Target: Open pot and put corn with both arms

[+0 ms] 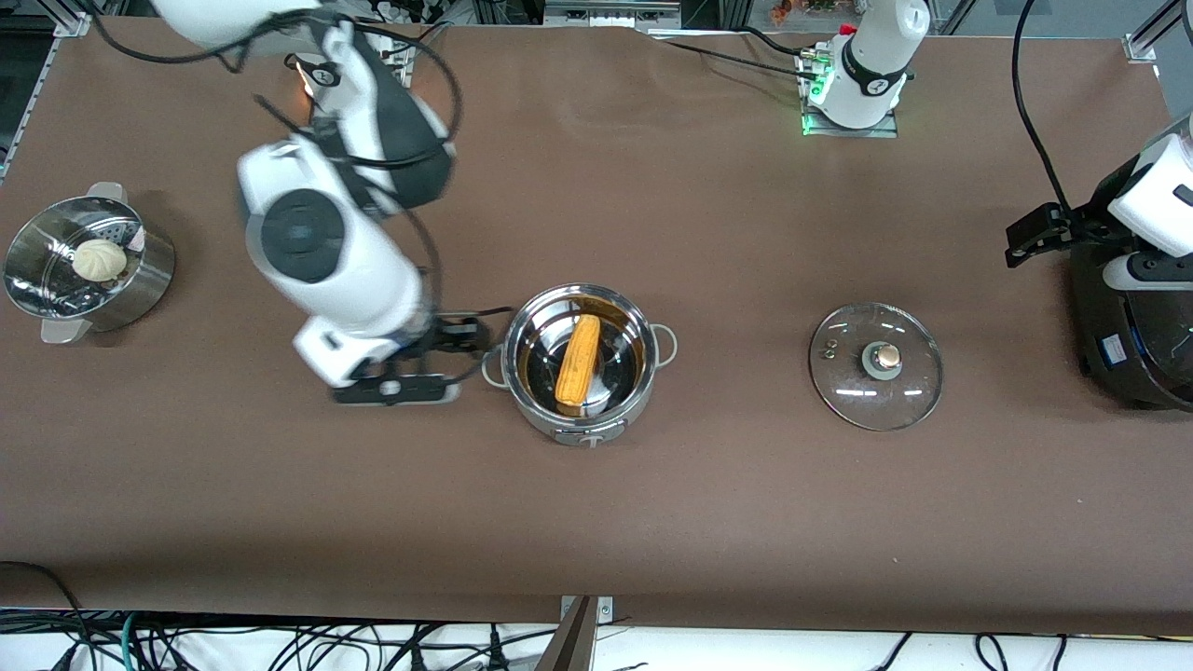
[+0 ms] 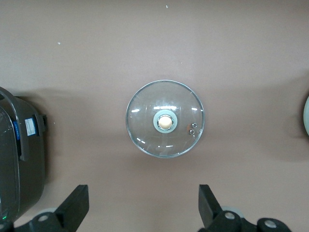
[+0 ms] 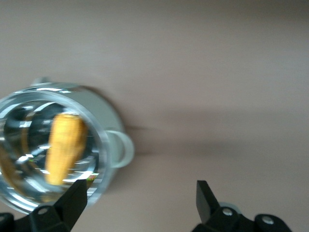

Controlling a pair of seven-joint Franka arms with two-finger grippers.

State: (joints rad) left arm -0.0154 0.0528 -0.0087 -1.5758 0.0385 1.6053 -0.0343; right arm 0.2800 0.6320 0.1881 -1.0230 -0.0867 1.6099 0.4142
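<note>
Corn (image 1: 579, 363) lies in the open pot (image 1: 652, 373). Right gripper (image 3: 142, 200) beside the pot and left gripper (image 2: 143, 205) near the lid (image 2: 165, 119) both spread wide, empty.

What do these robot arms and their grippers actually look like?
Both arms are glossy white rounded segments. The right arm has dark grey round joint caps and black cables looping along it; the left arm is mostly out of frame. The right gripper and left gripper each carry two black wedge-shaped fingers.
</note>
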